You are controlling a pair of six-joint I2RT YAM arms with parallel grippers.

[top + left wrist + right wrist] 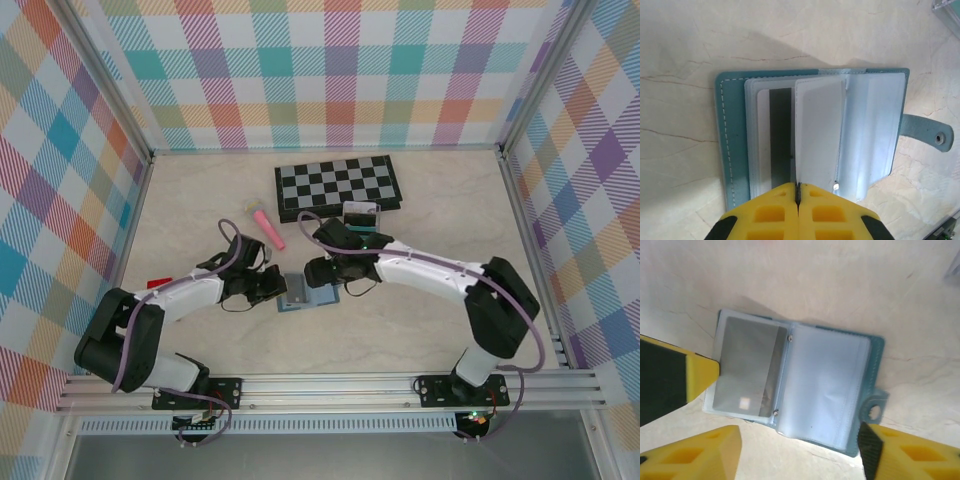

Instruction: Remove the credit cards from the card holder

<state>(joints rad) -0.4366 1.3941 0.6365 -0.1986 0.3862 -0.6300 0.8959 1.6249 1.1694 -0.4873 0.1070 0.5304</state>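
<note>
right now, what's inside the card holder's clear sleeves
One pale card with a dark stripe sits in a sleeve of the open card holder, away from its snap tab. Sleeves nearer the tab look empty. Anything in sleeves stacked underneath is covered.

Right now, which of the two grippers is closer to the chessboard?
Right. The right gripper hangs on the near side of the chessboard; the left gripper is further toward the bases and to the left, at the card holder.
</note>
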